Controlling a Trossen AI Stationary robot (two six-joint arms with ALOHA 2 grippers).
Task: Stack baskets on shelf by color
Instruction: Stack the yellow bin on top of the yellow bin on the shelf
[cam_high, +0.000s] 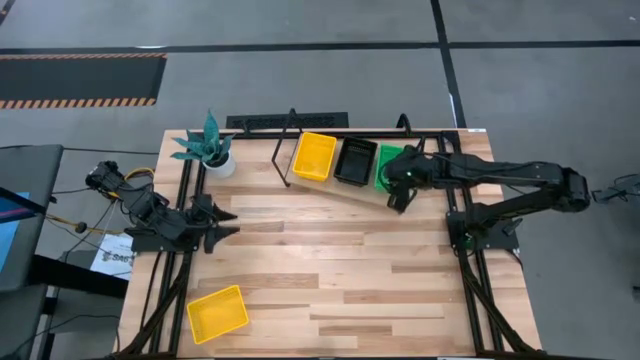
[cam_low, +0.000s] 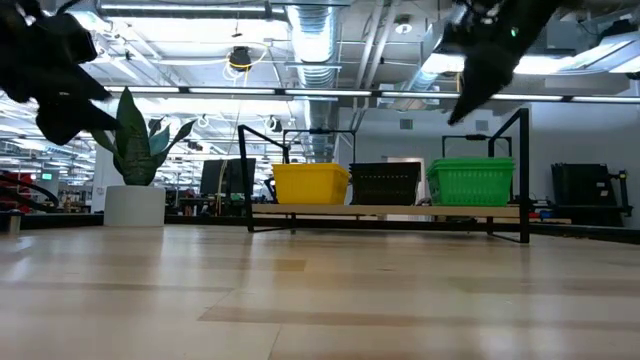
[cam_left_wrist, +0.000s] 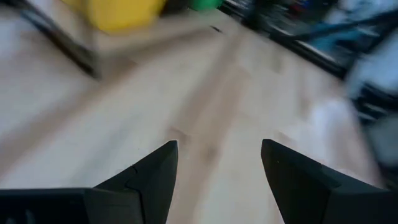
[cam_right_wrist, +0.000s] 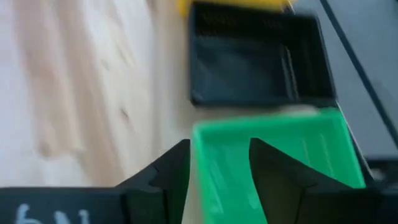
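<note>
yellow stack (cam_high: 314, 156), black stack (cam_high: 355, 161) and green stack (cam_high: 386, 166) sit on the shelf (cam_low: 385, 212). one yellow basket (cam_high: 217, 313) remains on the table (cam_high: 340, 260). the right gripper (cam_high: 399, 196), jaws part open, moves above the green stack; the left gripper (cam_high: 226, 221) moves, jaws spread and empty.

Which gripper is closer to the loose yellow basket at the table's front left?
Left. The left gripper is just beyond the loose yellow basket; the right gripper is across the table by the shelf.

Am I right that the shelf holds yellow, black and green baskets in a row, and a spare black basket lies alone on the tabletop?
Not quite: the lone basket on the tabletop is yellow, not black, as the high view shows. The shelf does hold yellow, black and green in a row.
</note>
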